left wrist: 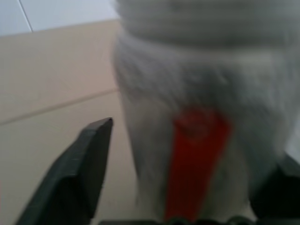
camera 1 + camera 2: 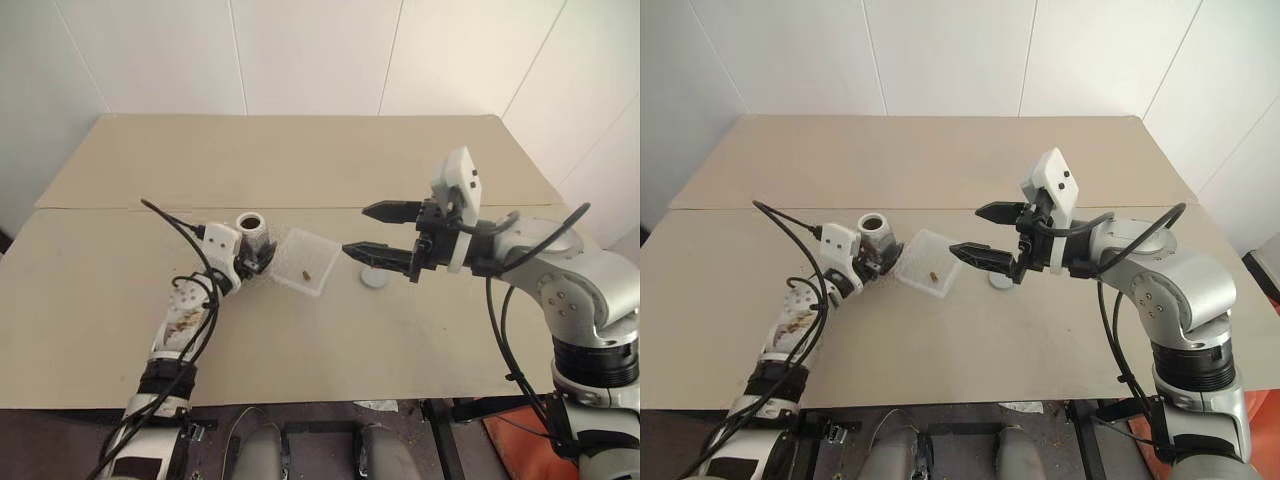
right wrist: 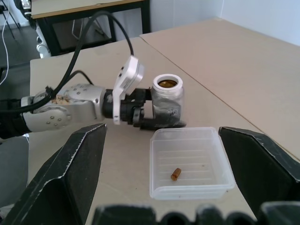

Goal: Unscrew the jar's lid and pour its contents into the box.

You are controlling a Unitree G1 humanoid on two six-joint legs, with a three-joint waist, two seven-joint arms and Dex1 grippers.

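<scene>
1. Viewing from the head camera, I see my left arm stretched low across the beige tabletop (image 2: 300,330), forearm close to the surface, its left gripper (image 2: 258,259) at the base of the small whitish plastic jar with a red-marked label (image 2: 252,229).
2. My left wrist view shows one black finger (image 1: 84,164) standing off the jar's side with bare table visible between them; the fingers are spread apart around the jar, not squeezing it.
3. That jar stands upright on the table with its white threaded neck uncovered, just beside the small shallow square box of clear ribbed plastic (image 2: 322,258).
4. One tiny brownish-yellow bit, the contents (image 3: 175,174), lies on the box floor.
5. My right arm is raised above the table, elbow bent outward, wrist turned so the right gripper (image 2: 372,230) points roughly level toward the box.
6. Its two black fingers are spread wide with nothing between them.
7. A small round light-grey lid (image 2: 373,278) lies flat on the table, below the right gripper and near the box's far side from the jar.
</scene>
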